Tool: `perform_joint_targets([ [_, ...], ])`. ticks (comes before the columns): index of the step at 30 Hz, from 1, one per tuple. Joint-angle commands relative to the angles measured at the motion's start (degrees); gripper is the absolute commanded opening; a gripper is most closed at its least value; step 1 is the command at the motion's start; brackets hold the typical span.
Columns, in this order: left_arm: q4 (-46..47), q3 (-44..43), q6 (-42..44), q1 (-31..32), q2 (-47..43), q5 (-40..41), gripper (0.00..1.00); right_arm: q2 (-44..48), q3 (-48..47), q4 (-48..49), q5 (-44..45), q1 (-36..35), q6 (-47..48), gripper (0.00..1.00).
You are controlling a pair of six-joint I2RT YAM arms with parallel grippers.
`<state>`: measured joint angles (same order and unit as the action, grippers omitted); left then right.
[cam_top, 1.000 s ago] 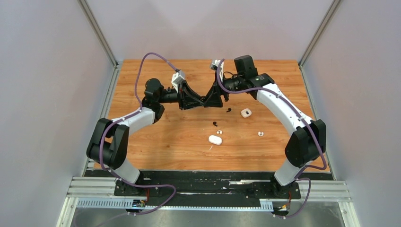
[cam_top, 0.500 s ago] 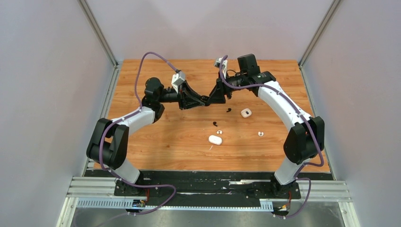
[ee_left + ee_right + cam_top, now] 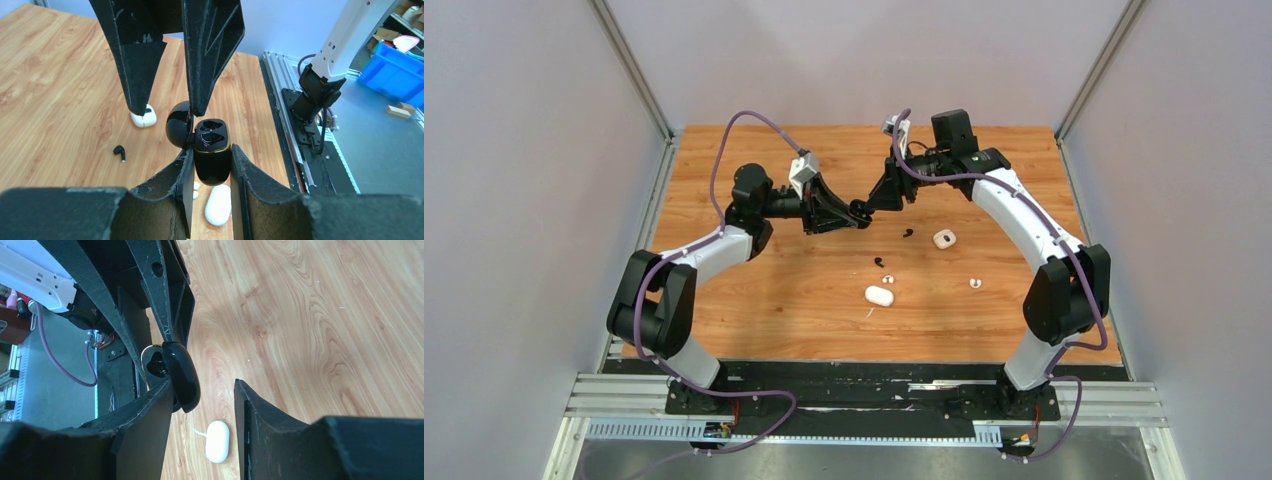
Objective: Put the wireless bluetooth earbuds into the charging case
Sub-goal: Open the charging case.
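The left gripper (image 3: 211, 149) is clamping the black charging case (image 3: 212, 167). The right gripper (image 3: 204, 384) is straddling the case's lid (image 3: 182, 372), fingers apart, one touching it.

Both arms reach inward, elbows out, claws meeting tip to tip. Left claw (image 3: 212, 160) is clamped on a case (image 3: 212, 150); right claw (image 3: 205, 385) stands part open, one finger seemingly touching it.

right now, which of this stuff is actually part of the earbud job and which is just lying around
In the job: black charging case, open, held in the left pincer; right pincer at its lid; two black earbuds on the table.

Lying about, for now: two closed white cases, white earbuds.
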<state>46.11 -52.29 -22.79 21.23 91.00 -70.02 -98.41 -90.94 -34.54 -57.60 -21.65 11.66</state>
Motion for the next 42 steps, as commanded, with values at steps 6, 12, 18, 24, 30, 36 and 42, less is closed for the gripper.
perform_joint_targets([
  [6, 3.33, -2.05, -3.65, 0.57, -1.15, 3.19, 0.0, 0.22, -1.33, 2.7, 0.44, 0.11, 0.85, 0.43],
  [12, 4.72, -1.91, -6.97, 0.29, -0.46, 6.99, 0.0, 1.33, 0.15, 2.33, 0.16, 0.1, 1.26, 0.41],
  [18, 5.66, -2.24, -8.09, 0.21, 0.08, 6.47, 0.0, 1.36, 0.51, 2.44, -0.3, 0.12, 1.43, 0.33],
  [24, 5.46, -2.16, -7.46, 0.22, 0.4, 5.34, 0.0, 0.2, -1.02, 2.9, -0.45, 0.12, 1.18, 0.14],
  [30, -1.63, -2.33, -3.91, 0.21, -0.34, 9.08, 0.16, 0.25, -1.9, 2.87, 0.59, 0.17, 2.2, 0.0],
  [36, -30.15, -7.89, 5.83, -0.15, -2.67, 16.63, 0.44, 1.74, -2.74, 1.09, 5.51, -0.59, 8.54, 0.0],
  [42, -61.37, -16.54, 24.84, -0.92, -7.48, 18.37, 0.64, 4.3, -1.42, -1.98, 10.69, -1.68, 20.16, 0.0],
])
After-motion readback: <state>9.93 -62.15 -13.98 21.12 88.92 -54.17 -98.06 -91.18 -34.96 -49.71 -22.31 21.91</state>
